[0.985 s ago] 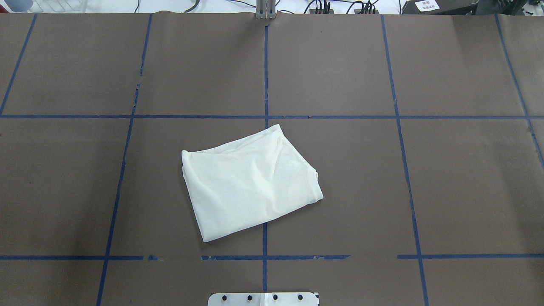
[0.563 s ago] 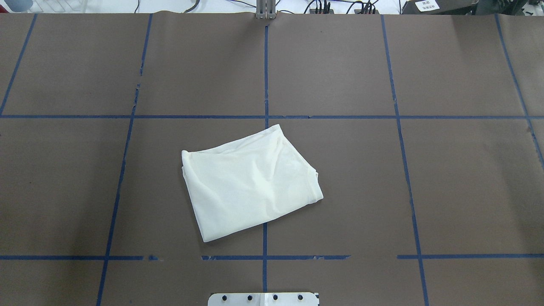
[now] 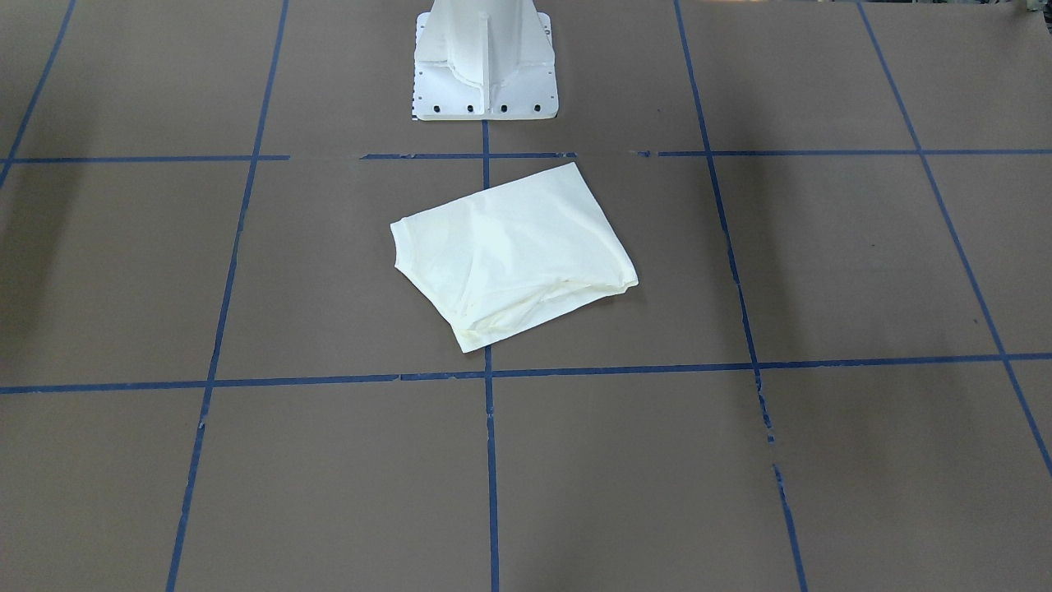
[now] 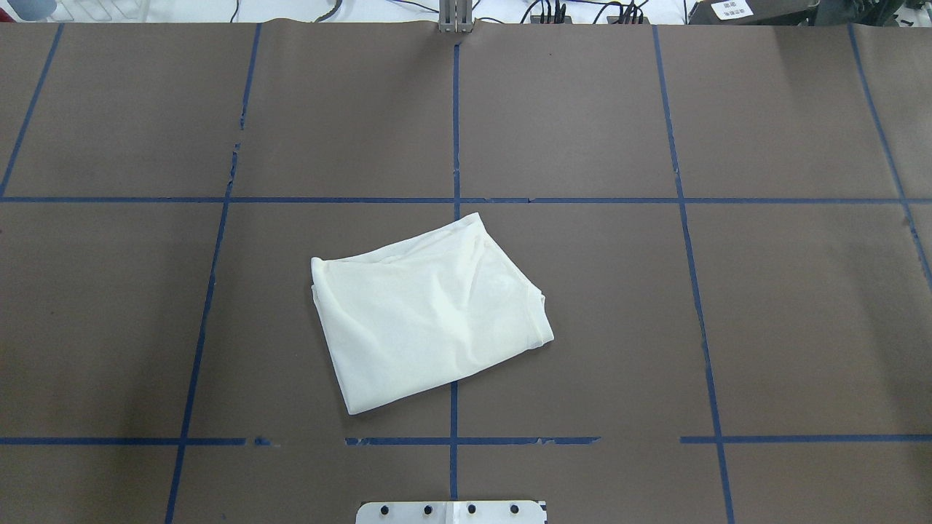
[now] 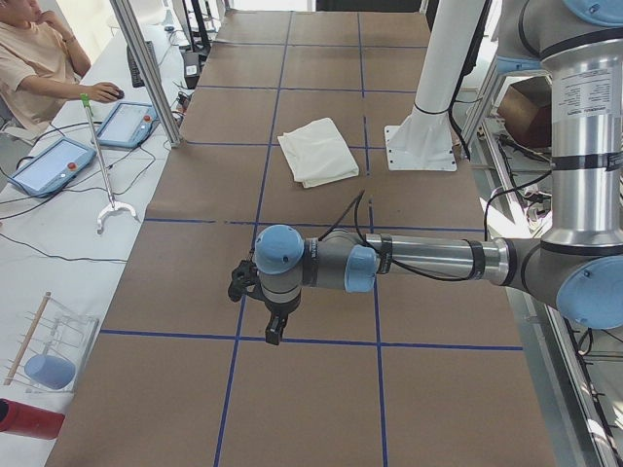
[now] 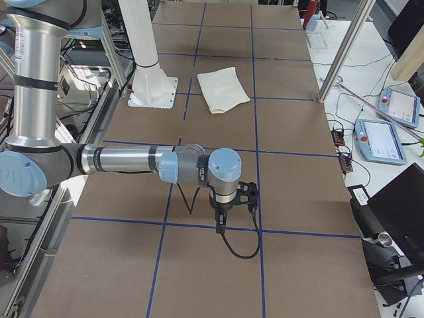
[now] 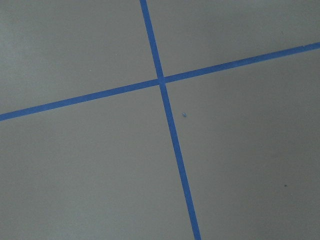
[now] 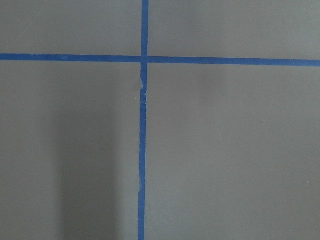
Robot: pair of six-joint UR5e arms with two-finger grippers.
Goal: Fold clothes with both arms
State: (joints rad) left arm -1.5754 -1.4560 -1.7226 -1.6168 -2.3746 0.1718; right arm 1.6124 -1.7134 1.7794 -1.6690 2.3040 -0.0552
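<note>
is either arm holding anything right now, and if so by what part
Nothing is held. The folded shirt lies free on the table, with the left gripper and right gripper both far from it.

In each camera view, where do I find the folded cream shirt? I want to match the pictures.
Front-facing: shirt at centre, below the white pedestal.
Overhead: shirt near centre, above the pedestal.
Exterior left: shirt upper middle, left of pedestal.
Exterior right: shirt upper middle, right of pedestal.
Wrist views: not in them.
Shared landmark: the pedestal.
</note>
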